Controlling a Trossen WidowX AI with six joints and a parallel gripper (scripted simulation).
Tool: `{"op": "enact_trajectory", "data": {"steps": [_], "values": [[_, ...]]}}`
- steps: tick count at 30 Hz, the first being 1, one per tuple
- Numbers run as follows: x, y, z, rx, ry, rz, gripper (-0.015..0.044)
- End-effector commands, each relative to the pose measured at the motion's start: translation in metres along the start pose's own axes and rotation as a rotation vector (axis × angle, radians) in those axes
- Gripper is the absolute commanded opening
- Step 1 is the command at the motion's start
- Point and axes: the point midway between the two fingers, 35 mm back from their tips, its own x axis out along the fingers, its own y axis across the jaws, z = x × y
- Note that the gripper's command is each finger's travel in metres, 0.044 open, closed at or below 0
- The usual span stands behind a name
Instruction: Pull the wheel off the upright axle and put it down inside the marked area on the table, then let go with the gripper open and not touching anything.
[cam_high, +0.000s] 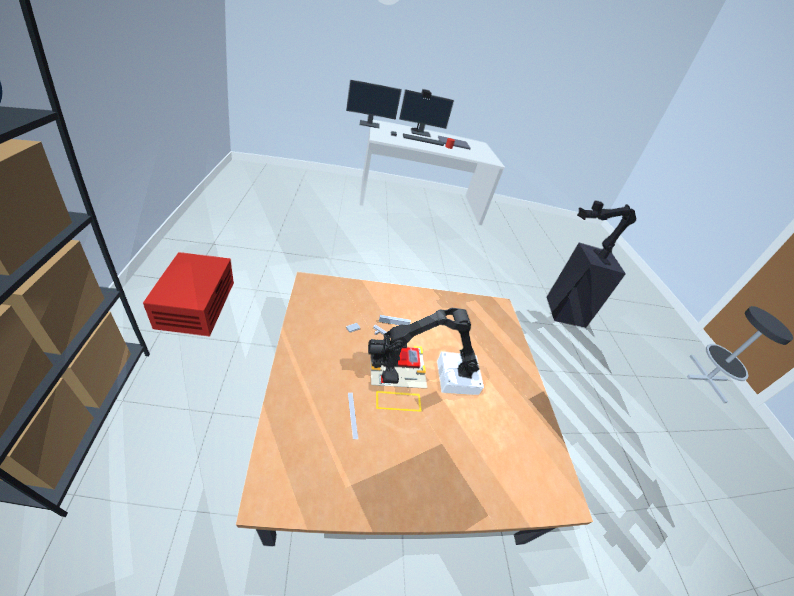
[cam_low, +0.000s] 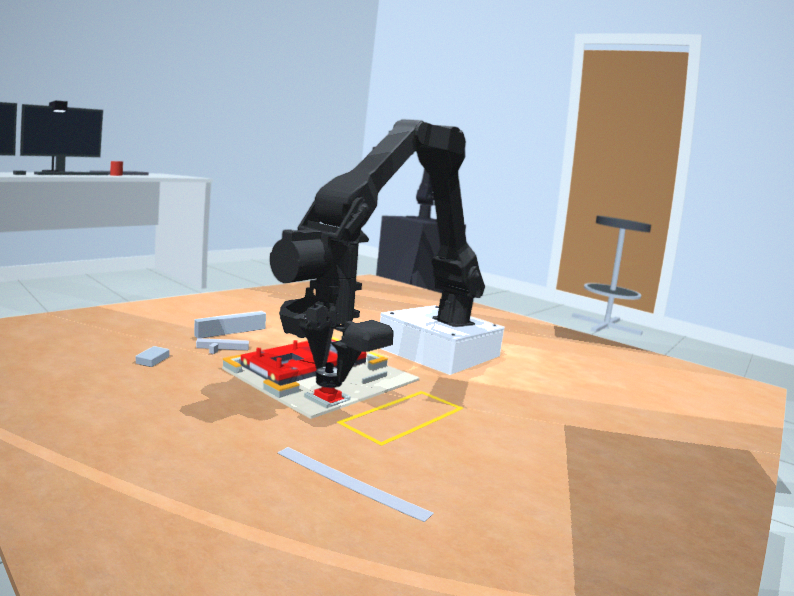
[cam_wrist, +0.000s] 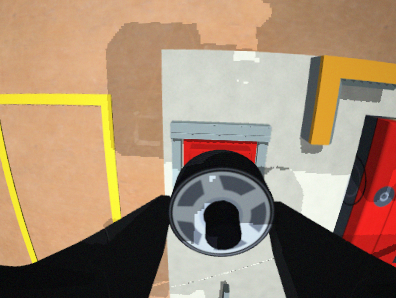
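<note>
The black wheel with a grey spoked face (cam_low: 328, 380) (cam_wrist: 220, 183) sits low over the red base (cam_low: 328, 394) (cam_wrist: 220, 146). The black upright axle (cam_wrist: 222, 227) shows through the wheel's centre hole in the wrist view. My gripper (cam_low: 329, 377) (cam_wrist: 219, 208) points down and is shut on the wheel, one finger on each side of its rim. The yellow outline of the marked area (cam_high: 398, 409) (cam_low: 360, 432) (cam_wrist: 112, 165) lies on the table beside the board, with nothing in it. In the top view the arm hides the wheel.
The pale board (cam_low: 404, 379) (cam_wrist: 190, 75) also carries a red block (cam_low: 275, 364) (cam_high: 408, 357) between orange corner pieces (cam_low: 280, 386) (cam_wrist: 325, 105). A flat grey strip (cam_low: 359, 485) (cam_high: 352, 417) lies nearby. Grey pieces (cam_low: 229, 324) (cam_low: 152, 356) lie behind the board. The white arm base (cam_low: 416, 346) stands right.
</note>
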Motion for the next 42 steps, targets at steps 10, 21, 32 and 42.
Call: {"op": "enact_trajectory", "data": {"steps": [10, 21, 32, 42], "values": [[-0.005, 0.0, 0.0, 0.001, -0.004, 0.0, 0.0], [-0.009, 0.0, 0.001, 0.001, -0.006, 0.0, 0.0], [-0.013, 0.0, 0.001, 0.001, -0.007, 0.0, 0.0], [-0.016, 0.0, 0.001, 0.002, -0.009, -0.001, 0.0]]}}
